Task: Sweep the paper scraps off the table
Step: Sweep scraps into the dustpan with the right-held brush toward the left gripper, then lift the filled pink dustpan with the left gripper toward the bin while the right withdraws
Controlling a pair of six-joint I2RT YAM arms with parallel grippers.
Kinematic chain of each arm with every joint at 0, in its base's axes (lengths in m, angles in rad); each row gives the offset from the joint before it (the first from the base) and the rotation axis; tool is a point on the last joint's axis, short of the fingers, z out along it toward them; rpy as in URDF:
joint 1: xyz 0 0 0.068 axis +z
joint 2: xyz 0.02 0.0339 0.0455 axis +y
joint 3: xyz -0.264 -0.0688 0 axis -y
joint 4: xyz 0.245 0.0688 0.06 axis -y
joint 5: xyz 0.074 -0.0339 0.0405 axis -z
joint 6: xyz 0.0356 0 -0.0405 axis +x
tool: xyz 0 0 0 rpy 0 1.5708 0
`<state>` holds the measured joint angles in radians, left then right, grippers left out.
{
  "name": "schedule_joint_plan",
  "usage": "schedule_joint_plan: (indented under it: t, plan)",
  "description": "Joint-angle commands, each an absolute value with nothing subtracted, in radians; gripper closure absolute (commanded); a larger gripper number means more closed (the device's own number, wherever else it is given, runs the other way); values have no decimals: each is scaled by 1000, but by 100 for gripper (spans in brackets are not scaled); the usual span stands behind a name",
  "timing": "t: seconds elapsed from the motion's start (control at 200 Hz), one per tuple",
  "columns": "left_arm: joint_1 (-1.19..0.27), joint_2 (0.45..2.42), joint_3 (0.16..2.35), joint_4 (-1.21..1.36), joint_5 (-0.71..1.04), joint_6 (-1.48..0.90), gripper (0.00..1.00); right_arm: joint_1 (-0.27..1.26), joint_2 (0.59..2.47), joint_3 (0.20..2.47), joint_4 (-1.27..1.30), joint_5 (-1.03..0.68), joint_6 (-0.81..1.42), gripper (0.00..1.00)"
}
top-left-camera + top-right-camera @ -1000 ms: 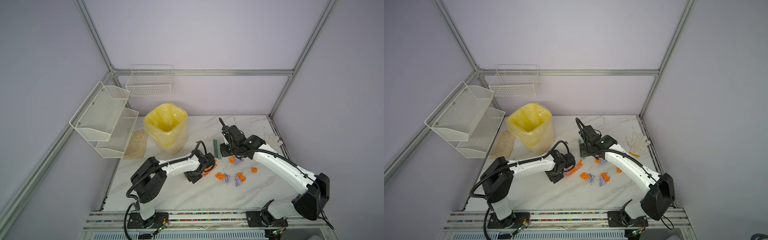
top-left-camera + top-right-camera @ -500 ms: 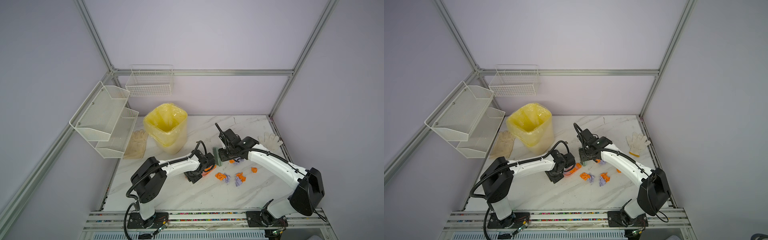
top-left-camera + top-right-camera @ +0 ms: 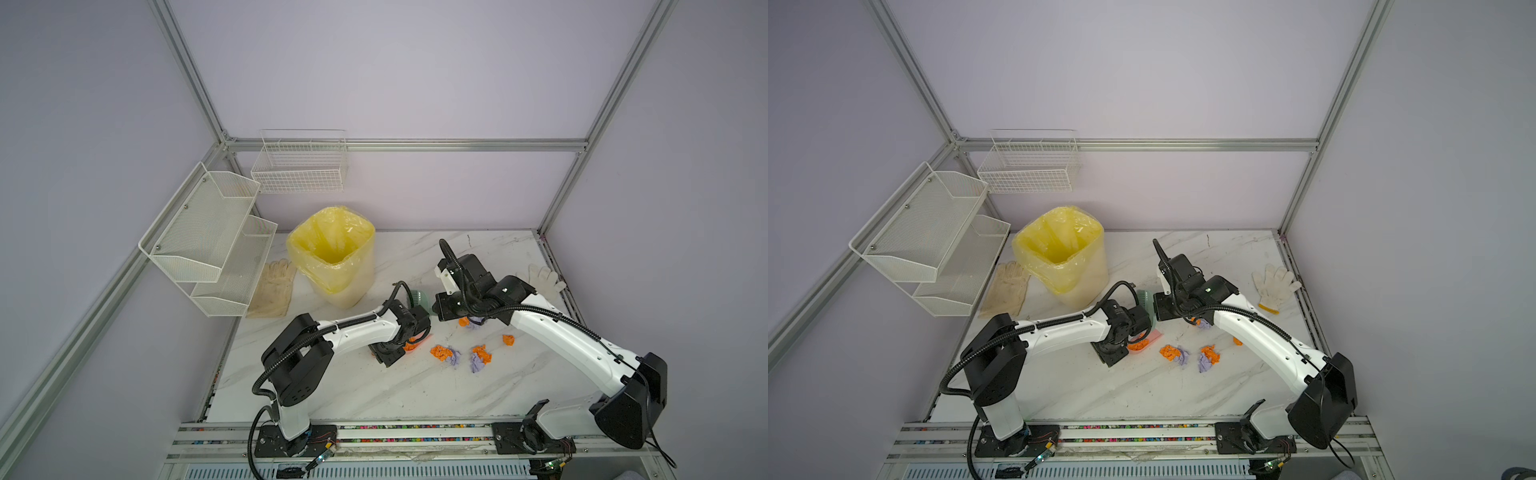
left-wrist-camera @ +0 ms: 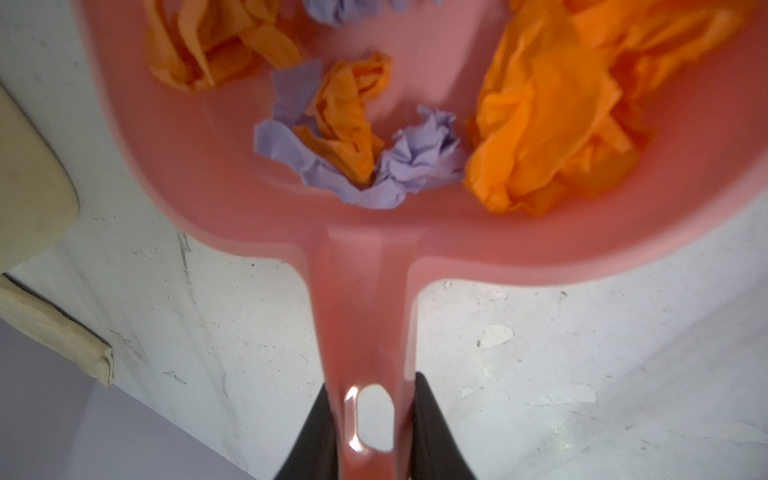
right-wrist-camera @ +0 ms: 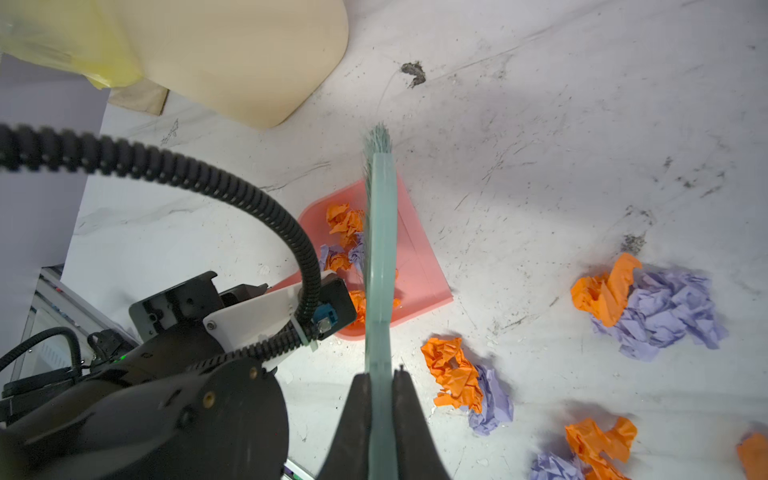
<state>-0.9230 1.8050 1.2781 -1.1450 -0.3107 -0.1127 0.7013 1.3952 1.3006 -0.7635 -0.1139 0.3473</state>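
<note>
White grey-veined marble desk [image 3: 374,395]: some crumpled orange-purple paper scraps [image 4: 353,137] inside pink plastic dustpan [image 4: 208,199], rest loose nearby. Left gripper [image 4: 370,419] clamps dustpan handle, right gripper [image 5: 380,395] clamps pale-green brush [image 5: 380,249]. Keep lip flat; sweep low toward it.

Crumpled paper scraps [image 3: 442,352] (orange, purple) on marbled table [image 3: 374,388]

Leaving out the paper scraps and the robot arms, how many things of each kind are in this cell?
gloves: 2, beige and white
yellow-lined bin: 1
pink dustpan: 1
green brush: 1
two-tier mesh shelf: 1
wire basket: 1
total: 7
</note>
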Motion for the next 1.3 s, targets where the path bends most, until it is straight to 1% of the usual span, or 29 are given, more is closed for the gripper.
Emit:
schedule_joint_plan:
  t: [0.0,0.25,0.33,0.44,0.56,0.645,0.75,0.88,1.025,1.295]
  plan:
    - [-920,1755,1273,-1131,-314,-118,100,704,1379,1350,-818,8,377,100]
    - [-920,1698,1311,-1143,-329,-123,100,658,1322,1393,-811,92,378,100]
    - [-920,1692,1342,-1162,-335,-125,100,607,1305,1414,-793,87,366,100]
    - [-919,1699,1405,-1191,-336,-139,100,498,1312,1482,-769,36,338,100]
    - [-918,1712,1496,-1235,-340,-143,100,433,1352,1577,-769,60,307,100]
    - [-916,1726,1579,-1275,-354,-135,100,400,1367,1596,-761,69,289,100]
    - [-913,1753,1691,-1334,-372,-121,100,372,1358,1548,-729,68,295,100]
    - [-901,1775,1795,-1386,-394,-118,100,348,1315,1430,-663,20,325,100]
    - [-889,1790,1876,-1423,-476,-119,100,334,1284,1327,-627,1,330,100]
    - [-846,1873,2128,-1532,-496,-81,100,327,1281,1244,-589,-20,325,100]
